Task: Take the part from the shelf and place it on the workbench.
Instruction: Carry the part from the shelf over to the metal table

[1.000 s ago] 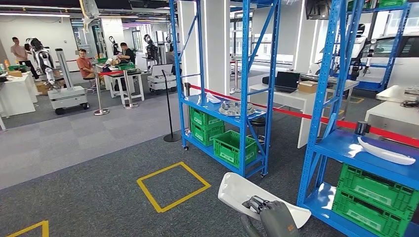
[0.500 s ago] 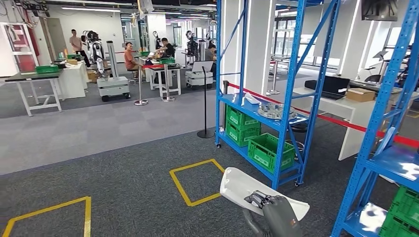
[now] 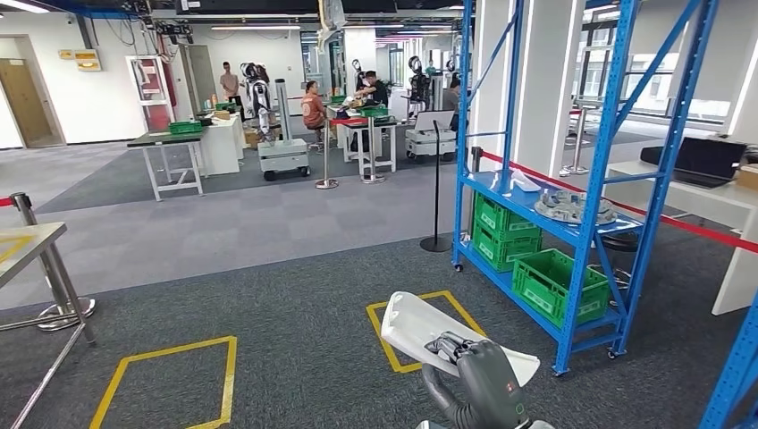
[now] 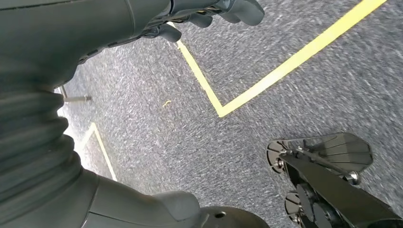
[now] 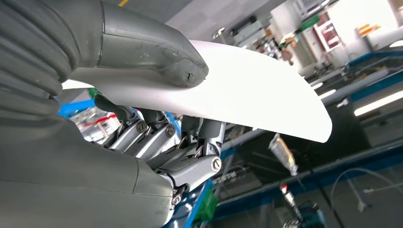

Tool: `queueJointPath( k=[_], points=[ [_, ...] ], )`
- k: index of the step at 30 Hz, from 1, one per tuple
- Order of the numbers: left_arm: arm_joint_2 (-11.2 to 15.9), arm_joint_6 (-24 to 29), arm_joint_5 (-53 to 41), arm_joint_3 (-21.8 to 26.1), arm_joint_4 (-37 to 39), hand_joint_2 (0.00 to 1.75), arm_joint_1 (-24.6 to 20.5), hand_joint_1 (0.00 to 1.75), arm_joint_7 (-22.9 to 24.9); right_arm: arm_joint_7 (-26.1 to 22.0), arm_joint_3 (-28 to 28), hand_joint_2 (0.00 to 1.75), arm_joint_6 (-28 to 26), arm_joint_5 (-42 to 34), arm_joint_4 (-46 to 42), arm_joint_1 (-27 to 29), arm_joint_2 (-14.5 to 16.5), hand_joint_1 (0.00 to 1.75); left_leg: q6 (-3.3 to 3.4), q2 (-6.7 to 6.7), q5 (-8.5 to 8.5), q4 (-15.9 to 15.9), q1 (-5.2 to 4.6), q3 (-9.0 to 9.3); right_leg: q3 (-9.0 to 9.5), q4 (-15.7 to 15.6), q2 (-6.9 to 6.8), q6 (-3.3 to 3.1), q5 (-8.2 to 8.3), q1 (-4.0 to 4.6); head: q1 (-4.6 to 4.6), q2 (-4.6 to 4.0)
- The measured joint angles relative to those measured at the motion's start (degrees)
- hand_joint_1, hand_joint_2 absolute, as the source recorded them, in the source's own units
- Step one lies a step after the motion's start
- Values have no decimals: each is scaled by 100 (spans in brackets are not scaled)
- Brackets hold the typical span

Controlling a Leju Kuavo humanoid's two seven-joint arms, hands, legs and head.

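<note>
Head view: the right hand, grey and smooth-shelled, grips a long, smooth white plastic part with rounded ends, held flat above grey speckled carpet marked with yellow tape squares. A blue steel shelf stands beside it.

Left wrist view: the left hand hangs over the carpet, fingers curled, holding nothing.

Right wrist view: thick thumb presses on top of the part, silver fingers underneath.

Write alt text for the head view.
The robot's right hand holds a white curved part low in front, above grey carpet marked with yellow squares. A blue shelf with green crates stands at right.
</note>
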Motion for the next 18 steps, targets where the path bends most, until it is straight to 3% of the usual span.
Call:
queueJointPath(
  k=[3,5,7,9,11,13,14,15,16,18],
  points=[
    [-1,-25,-118,-5,-26,175,-53,0,-192,10,4,175,-134,-12,-6,124,-66,175,52,288,468,-1155,-21,627,28,20,-187,68,-44,33,3,0],
    [-10,-37,-148,-9,-39,175,-109,0,-258,14,2,175,-201,-8,-21,212,-109,175,144,321,493,-1358,-49,721,42,29,-282,126,-65,59,12,0],
    [-11,-44,-154,-13,-43,175,-131,0,-276,15,2,175,-225,-4,-35,264,-131,175,228,208,508,-1366,-46,707,59,47,-313,188,-92,40,23,0],
    [-8,-48,-154,-15,-46,175,-144,0,-281,13,3,175,-239,-2,-59,306,-150,175,304,109,529,-1387,-32,722,-43,305,-86,249,-266,10,34,0],
    [-2,-49,-154,-17,-49,175,-175,0,-284,12,3,175,-247,-1,-77,362,-187,175,357,-1,545,-1393,-25,716,-378,995,212,280,-605,-3,45,0],
    [2,-49,-155,-19,-51,175,-199,0,-293,27,3,175,-251,6,-79,442,-230,175,377,-150,555,-1388,-34,703,-747,1677,303,276,-818,3,54,0],
    [2,-49,-156,-20,-51,175,-201,0,-302,46,3,175,-255,16,-81,483,-246,175,379,-231,557,-1383,-39,701,-819,1766,319,260,-777,9,56,0],
    [1,-49,-160,-21,-52,175,-201,0,-310,68,-1,175,-263,38,-92,524,-254,175,379,-310,559,-1376,-41,701,-773,1612,340,235,-623,14,58,0],
    [-3,-49,-167,-25,-52,175,-205,0,-305,91,-11,175,-275,79,-128,568,-262,175,376,-388,560,-1367,-42,702,-619,1250,392,202,-396,18,60,0],
    [-20,-45,-190,-33,-52,175,-225,0,-228,127,-46,175,-286,201,-266,662,-278,175,350,-535,563,-1348,-40,683,-258,433,644,148,-47,24,59,0]
  ],
)
